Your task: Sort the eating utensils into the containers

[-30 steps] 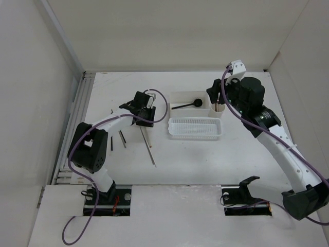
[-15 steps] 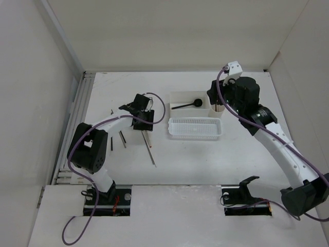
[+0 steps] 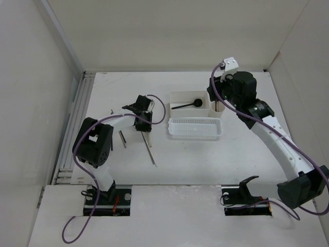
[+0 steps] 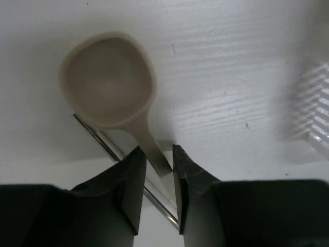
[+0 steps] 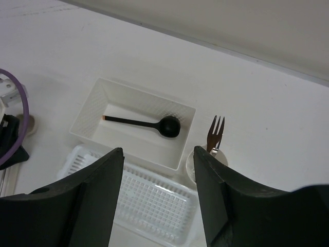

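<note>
My left gripper (image 3: 142, 114) is low on the table, and in the left wrist view (image 4: 159, 152) its jaws are closing on the handle of the beige spoon (image 4: 108, 82). The spoon's bowl rests on the table, across a thin metal stick (image 4: 110, 145). My right gripper (image 5: 158, 150) is open and empty, held above the containers. The black spoon (image 5: 167, 125) lies in the white square box (image 5: 95, 110). The metal fork (image 5: 215, 133) stands in the cream cup (image 3: 217, 109). The mesh basket (image 5: 154, 208) holds nothing. A pale stick (image 3: 149, 145) and a dark stick (image 3: 122, 138) lie on the table.
The box (image 3: 180, 98), cup and mesh basket (image 3: 195, 135) sit together at the table's centre right. Purple cables run along both arms. White walls enclose the table at the back and both sides. A corner of the basket (image 4: 320, 116) shows in the left wrist view.
My right gripper has stayed above the cup. My left gripper has come down over the beige spoon, and its elbow has swung.
</note>
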Controlling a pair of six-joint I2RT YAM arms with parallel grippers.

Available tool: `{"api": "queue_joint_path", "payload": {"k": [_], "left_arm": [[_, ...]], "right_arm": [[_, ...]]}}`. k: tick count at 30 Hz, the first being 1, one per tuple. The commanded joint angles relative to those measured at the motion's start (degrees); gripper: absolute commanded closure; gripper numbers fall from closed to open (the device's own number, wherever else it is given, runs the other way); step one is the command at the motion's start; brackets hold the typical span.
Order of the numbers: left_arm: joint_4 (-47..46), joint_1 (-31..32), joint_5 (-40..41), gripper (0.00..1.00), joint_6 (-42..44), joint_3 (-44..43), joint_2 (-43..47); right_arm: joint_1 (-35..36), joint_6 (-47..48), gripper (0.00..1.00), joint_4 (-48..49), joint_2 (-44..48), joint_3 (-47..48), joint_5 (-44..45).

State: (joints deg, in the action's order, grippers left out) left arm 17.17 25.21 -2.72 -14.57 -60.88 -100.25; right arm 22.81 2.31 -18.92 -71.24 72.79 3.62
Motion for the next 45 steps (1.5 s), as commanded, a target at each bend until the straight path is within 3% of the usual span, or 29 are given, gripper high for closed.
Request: {"api": "queue_joint_path", "payload": {"k": [1,5,11,14,17,19,20,25,31,35,39,44,45], "left_arm": [[-0.21,-0.34,0.52,0.76,-0.46,-1.95,-0.83],[-0.21,-0.34,0.52,1.00,0.07,-4.50,-2.67],[3.04,-0.34,1.05,1.00,0.59,-11.88,-3.20],[1.13,-0.34,0.44,1.00,5.15,-18.12,-1.63],[-6.50,-0.34,-4.82,1.00,16.81,-20.33,2.14],[-16.26,0.19,-13.15,1.00,25.77,-19.63,3.82],[-17.59,1.32,-15.54,1.00,35.56,-20.41,3.83],[-15.07,6.51,-19.58,1.00,54.24,-29.37,-2.84],[-15.59,8.36,-26.10,1.00,62.55,-36.05,-10.22],[-15.59,9.77,-27.43,1.00,63.35,-38.43,-14.00],[-16.20,10.30,-29.44,0.91,61.94,-39.14,-15.59],[-21.20,10.82,-24.98,0.35,52.56,-39.14,-15.59],[-22.78,10.82,-22.88,0.33,50.01,-39.14,-13.59]], "right_arm": [[-0.92,1.56,0.38,0.90,-0.29,3.06,-0.62],[-2.15,1.56,0.38,0.90,-0.30,3.06,-0.63],[-3.38,2.09,0.38,1.60,-0.83,3.06,-1.68],[-4.70,2.09,0.38,4.49,-1.35,3.06,-2.73],[-6.36,2.09,0.38,6.52,-1.35,3.06,-3.44],[-7.77,2.09,0.38,8.63,-1.35,2.45,-4.75],[-7.78,2.09,0.38,9.16,-1.35,2.44,-4.76],[-8.39,2.62,0.38,9.86,-3.02,2.97,-4.76],[-8.39,4.37,0.38,9.86,-3.02,3.49,-4.76],[-8.92,4.99,0.38,9.86,-2.33,2.27,-3.44],[-8.92,5.60,0.38,9.86,-1.27,1.74,-2.30],[-9.45,6.13,0.37,9.86,-0.74,1.21,-2.30],[-9.45,6.13,0.37,9.86,-0.13,1.21,-2.30]]}}
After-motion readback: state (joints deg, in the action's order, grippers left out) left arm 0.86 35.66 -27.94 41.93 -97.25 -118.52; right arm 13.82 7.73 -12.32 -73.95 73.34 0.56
